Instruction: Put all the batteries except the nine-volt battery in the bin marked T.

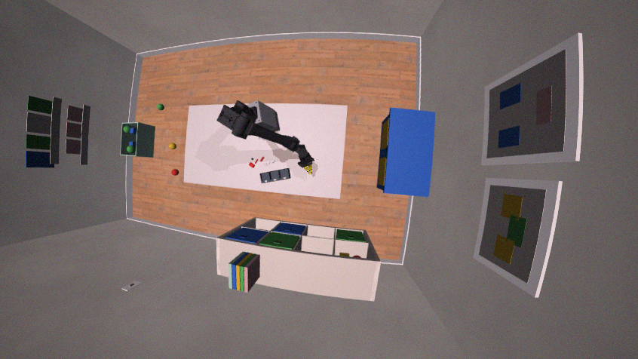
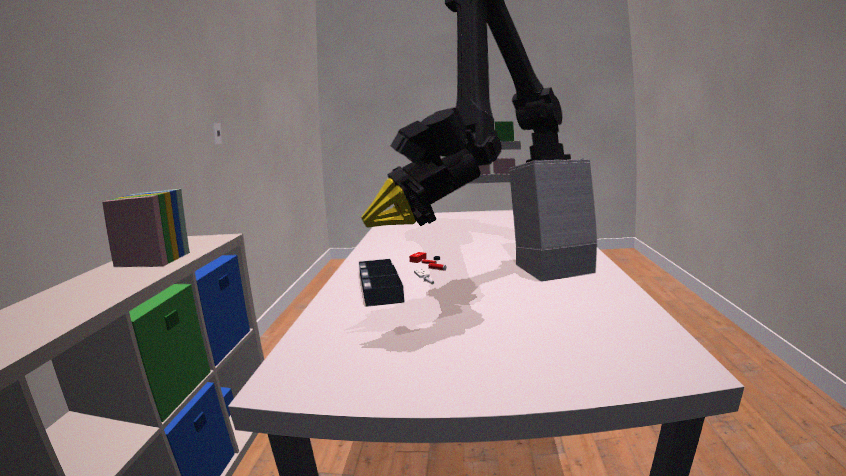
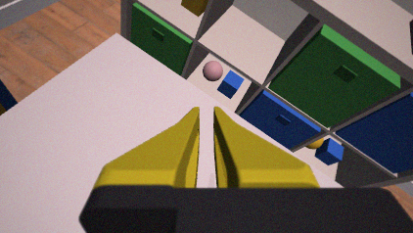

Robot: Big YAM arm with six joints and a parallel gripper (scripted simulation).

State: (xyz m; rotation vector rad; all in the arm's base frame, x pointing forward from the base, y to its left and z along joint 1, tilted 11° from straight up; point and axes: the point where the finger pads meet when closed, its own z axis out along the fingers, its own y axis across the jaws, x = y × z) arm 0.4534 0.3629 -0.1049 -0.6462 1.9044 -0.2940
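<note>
My gripper (image 2: 365, 217) has yellow fingers and hangs in the air above the white table, tilted down toward the shelf side; it also shows in the overhead view (image 1: 308, 169) and the wrist view (image 3: 206, 113). The fingers stand nearly closed with nothing between them. A row of three black bins (image 2: 380, 281) stands on the table below and beyond the gripper; it also shows in the overhead view (image 1: 274, 175). Small red items (image 2: 424, 259) and a small white-grey item (image 2: 423, 274) lie just past the bins. Their kinds and the bin marks are too small to tell.
The grey arm base (image 2: 553, 219) stands at the table's far right. A white cube shelf (image 2: 118, 331) with green and blue drawers stands left of the table, with books (image 2: 146, 226) on top. A blue cabinet (image 1: 408, 151) stands beyond the table's end.
</note>
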